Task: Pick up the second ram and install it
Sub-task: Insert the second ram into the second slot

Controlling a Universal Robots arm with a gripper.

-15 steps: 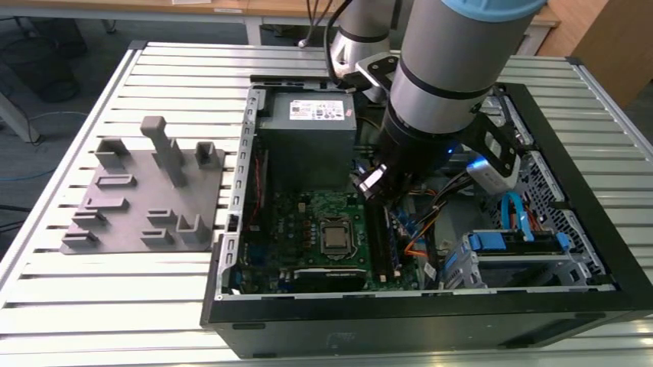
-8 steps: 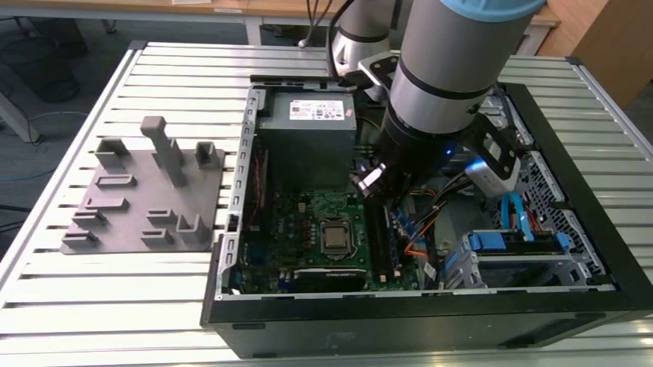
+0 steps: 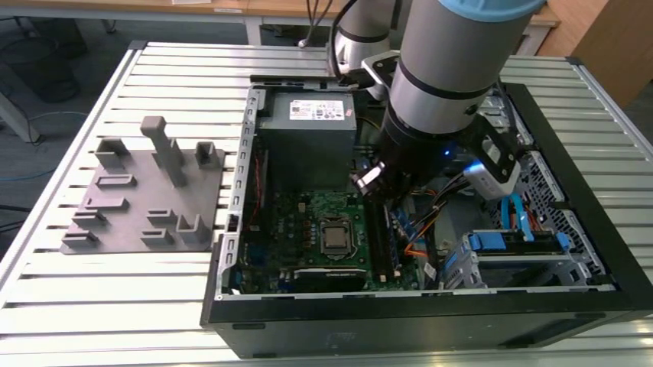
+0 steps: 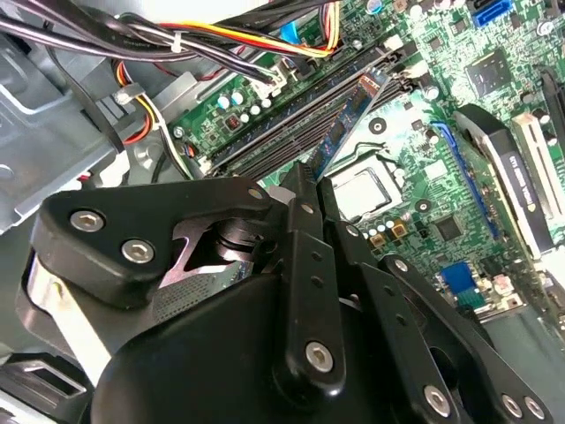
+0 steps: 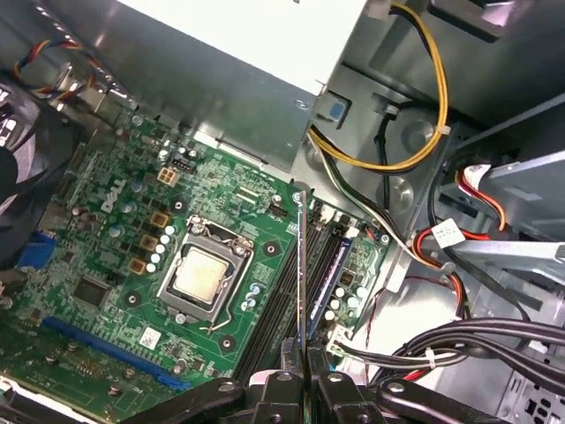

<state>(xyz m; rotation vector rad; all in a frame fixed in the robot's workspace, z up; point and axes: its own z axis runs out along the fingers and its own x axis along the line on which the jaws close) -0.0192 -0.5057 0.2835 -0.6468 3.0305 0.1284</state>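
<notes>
Inside the open computer case [image 3: 408,325], which lies on its side on the slatted metal counter [image 3: 122,306], the arm [image 3: 439,84] reaches down over the green motherboard [image 3: 306,214]. In the first wrist view the tool [image 5: 305,358] is closed on the memory stick [image 5: 302,265], its two black fingers pinching one end so that the stick runs straight out from between them, seen edge-on as a thin pale line. The stick hangs over the long black slot rails [image 5: 281,287], turned at an angle to them, with the square silver socket [image 5: 201,278] just beside it on one side. I cannot tell whether its lower edge is touching a rail or is just above it. On the side of the stick away from the socket, what looks like another stick [image 5: 334,265], blue, sits in a rail.

In the second wrist view the tool [image 4: 313,181] shows as black jointed fingers drawn together at their tips, with the rails [image 4: 291,115] beyond them.

From the exterior view, the grey power supply [image 3: 306,134] fills the far end of the case, and a bundle of cables [image 3: 449,206] runs past the arm. A grey tray [image 3: 133,199] of upright holders lies on the counter, just beside the case on the exterior view's left.
</notes>
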